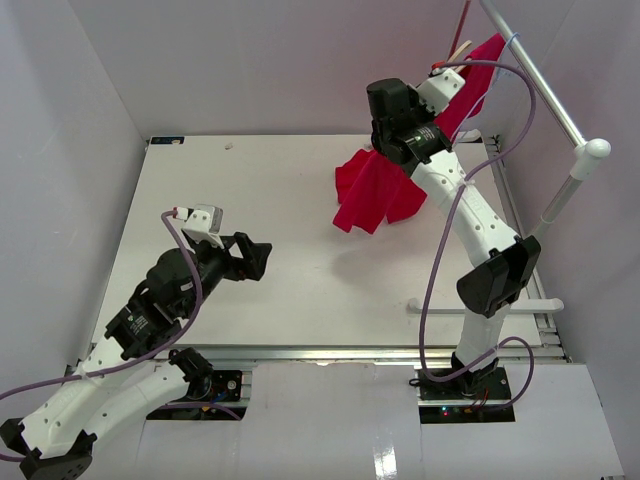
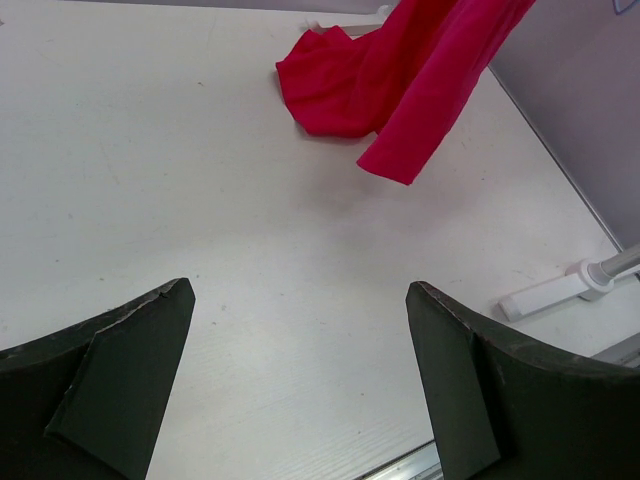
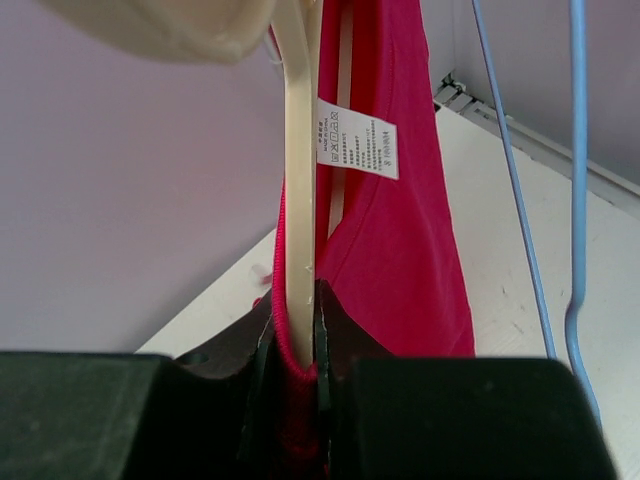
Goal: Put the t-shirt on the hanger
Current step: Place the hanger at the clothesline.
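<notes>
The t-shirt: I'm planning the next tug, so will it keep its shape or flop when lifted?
Probably floppy: the t-shirt hangs in folds and bunches on the table. Likely light, since its thin cloth dangles loosely. It may slide on the smooth wood of the hanger wherever the right gripper isn't pinching it.

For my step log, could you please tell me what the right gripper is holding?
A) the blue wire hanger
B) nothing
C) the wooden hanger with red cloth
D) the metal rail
C: the right wrist view shows the right gripper shut on the wooden hanger, with the t-shirt draped on it.
</notes>
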Tool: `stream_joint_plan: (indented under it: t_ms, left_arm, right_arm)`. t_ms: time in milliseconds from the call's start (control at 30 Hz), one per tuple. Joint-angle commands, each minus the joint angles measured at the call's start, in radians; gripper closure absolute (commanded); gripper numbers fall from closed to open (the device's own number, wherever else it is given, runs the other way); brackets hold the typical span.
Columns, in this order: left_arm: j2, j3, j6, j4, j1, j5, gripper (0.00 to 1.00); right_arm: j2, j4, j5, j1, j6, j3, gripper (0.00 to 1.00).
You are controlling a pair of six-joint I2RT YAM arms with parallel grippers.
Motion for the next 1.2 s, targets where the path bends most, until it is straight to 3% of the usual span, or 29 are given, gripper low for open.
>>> stream_joint_plan:
  t_ms: [0, 467, 867, 1167]
  left_arm:
    - [-0.021, -0.023, 0.01, 0.043, -0.001, 0.045, 0.02]
    - [-0.03, -0.091, 0.008, 0.115, 0.001, 0.122, 0.02]
    - [-0.079, -0.139, -0.003, 0.119, -0.001, 0.168, 0.02]
    - [-0.104, -0.158, -0.025, 0.126, -0.001, 0.243, 0.02]
  right_arm:
    - [0.011, 0.18, 0.048, -0.04, -0.087, 0.079, 0.92]
    - [0.105, 0.282, 0.012, -0.161, -0.126, 0.162, 0.92]
    - [0.104, 0.285, -0.022, -0.221, 0.011, 0.126, 0.92]
    - [0.149, 0.287, -0.048, -0.234, 0.15, 0.193, 0.92]
